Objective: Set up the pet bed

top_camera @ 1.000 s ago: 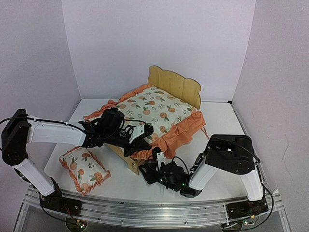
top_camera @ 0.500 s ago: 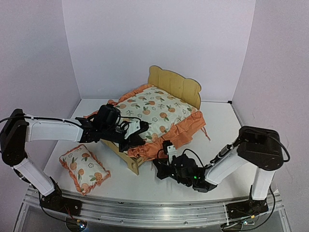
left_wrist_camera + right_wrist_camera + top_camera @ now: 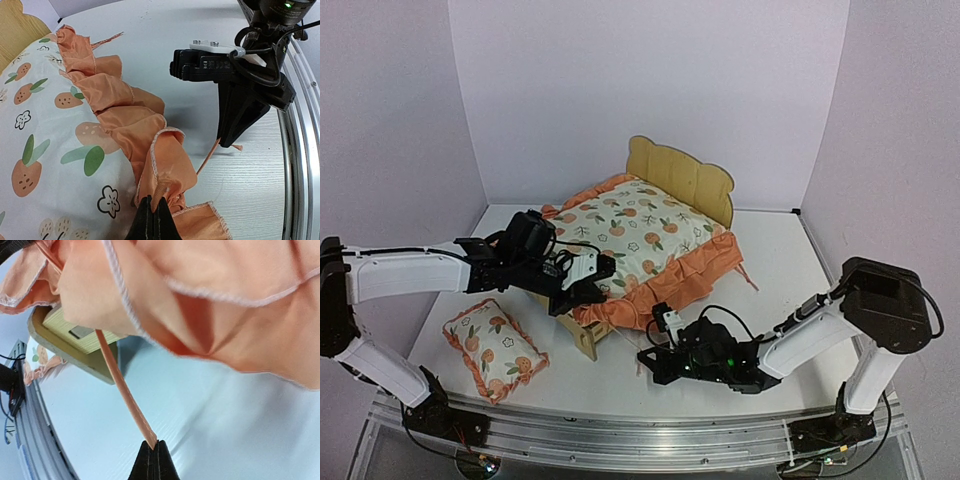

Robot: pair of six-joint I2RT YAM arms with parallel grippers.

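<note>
The white table (image 3: 775, 265) carries the light plywood pet bed (image 3: 682, 178) with its bear-ear headboard at its middle. The bed looks light and stiff, best gripped by a rigid board. The floppy fruit-print mattress cushion (image 3: 630, 230) lies on it, and the small matching pillow (image 3: 492, 350) lies apart at the near left. The left gripper (image 3: 152, 205) is clamped on an orange tie ribbon. The right gripper (image 3: 153, 446) pinches the thin orange tie ribbon (image 3: 122, 385).

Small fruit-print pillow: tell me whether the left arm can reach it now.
Probably yes: the pillow lies uncovered on the table beside that arm. But the left gripper is shut on an orange tie ribbon and must let go first.
</note>
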